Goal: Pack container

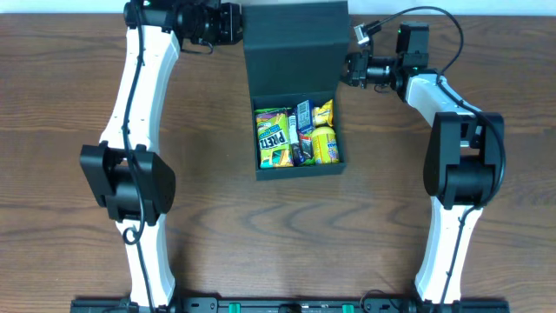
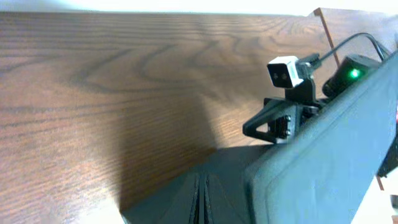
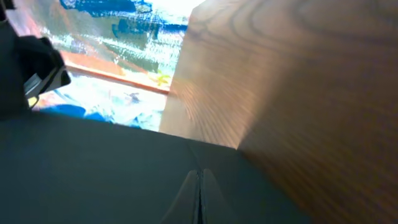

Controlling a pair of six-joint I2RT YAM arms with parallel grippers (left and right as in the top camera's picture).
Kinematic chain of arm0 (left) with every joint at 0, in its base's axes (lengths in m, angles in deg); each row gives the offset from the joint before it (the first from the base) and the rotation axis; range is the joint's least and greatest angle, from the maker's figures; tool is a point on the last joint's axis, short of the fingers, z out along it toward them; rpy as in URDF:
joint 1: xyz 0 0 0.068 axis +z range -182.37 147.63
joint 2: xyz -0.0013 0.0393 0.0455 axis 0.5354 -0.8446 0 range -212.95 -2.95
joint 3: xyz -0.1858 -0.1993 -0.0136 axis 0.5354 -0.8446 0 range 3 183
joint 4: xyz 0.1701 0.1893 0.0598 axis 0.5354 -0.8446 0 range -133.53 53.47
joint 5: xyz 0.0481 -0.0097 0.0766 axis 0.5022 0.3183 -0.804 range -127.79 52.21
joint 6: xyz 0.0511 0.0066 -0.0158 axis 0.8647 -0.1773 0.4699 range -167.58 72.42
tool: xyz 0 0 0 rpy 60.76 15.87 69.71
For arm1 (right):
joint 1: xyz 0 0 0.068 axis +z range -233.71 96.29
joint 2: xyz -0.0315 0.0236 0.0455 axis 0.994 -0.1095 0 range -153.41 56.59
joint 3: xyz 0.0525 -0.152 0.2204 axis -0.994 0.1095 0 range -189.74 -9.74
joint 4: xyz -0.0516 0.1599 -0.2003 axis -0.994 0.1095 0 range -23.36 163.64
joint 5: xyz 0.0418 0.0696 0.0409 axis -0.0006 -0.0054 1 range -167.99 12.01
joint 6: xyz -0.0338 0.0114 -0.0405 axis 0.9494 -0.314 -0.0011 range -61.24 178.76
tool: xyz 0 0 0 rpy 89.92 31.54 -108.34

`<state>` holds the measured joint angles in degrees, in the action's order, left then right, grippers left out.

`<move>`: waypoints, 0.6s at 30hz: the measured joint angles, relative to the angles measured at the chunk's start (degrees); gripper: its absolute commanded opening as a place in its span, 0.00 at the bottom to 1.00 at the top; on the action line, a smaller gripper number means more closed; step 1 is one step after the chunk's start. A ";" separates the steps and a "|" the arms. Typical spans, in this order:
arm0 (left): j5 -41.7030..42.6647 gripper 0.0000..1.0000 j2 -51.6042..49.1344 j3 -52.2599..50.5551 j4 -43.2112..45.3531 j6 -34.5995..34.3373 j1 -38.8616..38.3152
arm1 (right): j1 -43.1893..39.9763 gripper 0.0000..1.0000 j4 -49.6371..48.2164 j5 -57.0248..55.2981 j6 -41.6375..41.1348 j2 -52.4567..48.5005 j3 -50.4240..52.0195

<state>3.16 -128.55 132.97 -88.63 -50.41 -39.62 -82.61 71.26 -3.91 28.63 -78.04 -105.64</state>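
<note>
Two grippers we see with jaws pressed together: left gripper (image 1: 234, 24) at ten o'clock of the container (image 1: 295, 48), right gripper (image 1: 348, 69) at two o'clock; it sits open toward the table's (image 1: 69, 130) twelve.

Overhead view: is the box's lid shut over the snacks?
No, the lid stands open behind the box, and the snack packets inside are in plain sight.
</note>
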 measured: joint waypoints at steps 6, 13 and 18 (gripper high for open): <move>-0.48 0.06 1.92 0.04 -2.69 1.99 -0.04 | 0.39 0.01 7.41 0.11 3.56 0.00 -0.04; -2.23 0.06 2.40 0.04 -4.83 3.06 -0.04 | 0.52 0.02 10.75 -0.13 6.62 0.00 -0.04; -3.21 0.06 2.43 0.04 -7.26 3.13 -0.04 | 0.52 0.02 10.75 -2.29 7.04 0.00 -0.04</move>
<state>-0.05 -126.12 133.01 -95.88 -47.28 -39.66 -82.08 82.02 -6.20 35.67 -78.04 -105.68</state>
